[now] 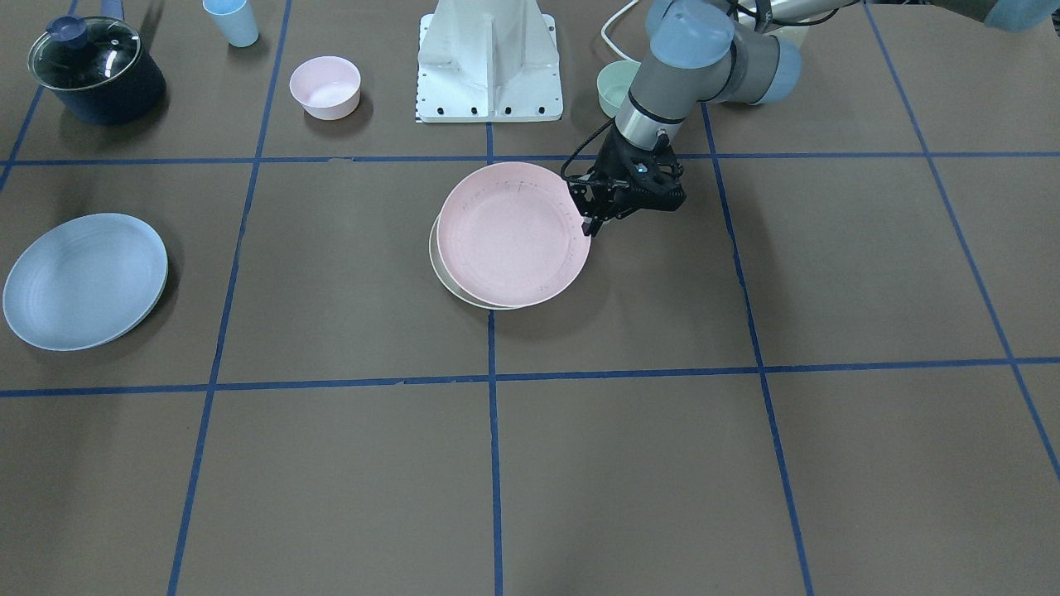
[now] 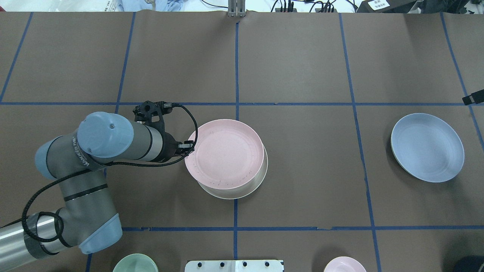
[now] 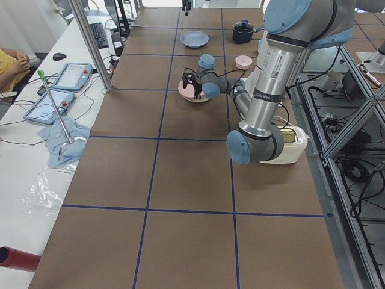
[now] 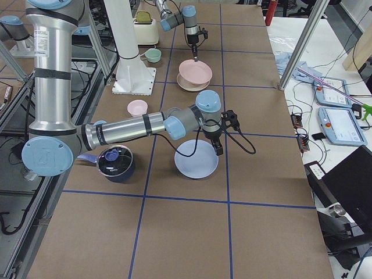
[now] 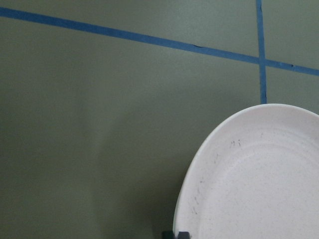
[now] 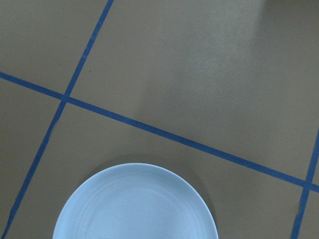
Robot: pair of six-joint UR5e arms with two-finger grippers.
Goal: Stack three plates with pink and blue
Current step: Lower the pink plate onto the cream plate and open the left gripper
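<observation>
Lidded pot, blue cup, pink bowl, seemingly green bowl.

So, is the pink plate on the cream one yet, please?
On top, offset: cream plate rim shows beneath pink plate; left hand holds its rim; fully resting, cannot tell.

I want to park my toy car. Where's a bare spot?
The far row of taped squares, beyond the pale pink round plate and light blue round plate, is bare. So is the stretch between them. Crowded along the robot's edge: dark lidded pot, small pink bowl, light blue cup.
</observation>
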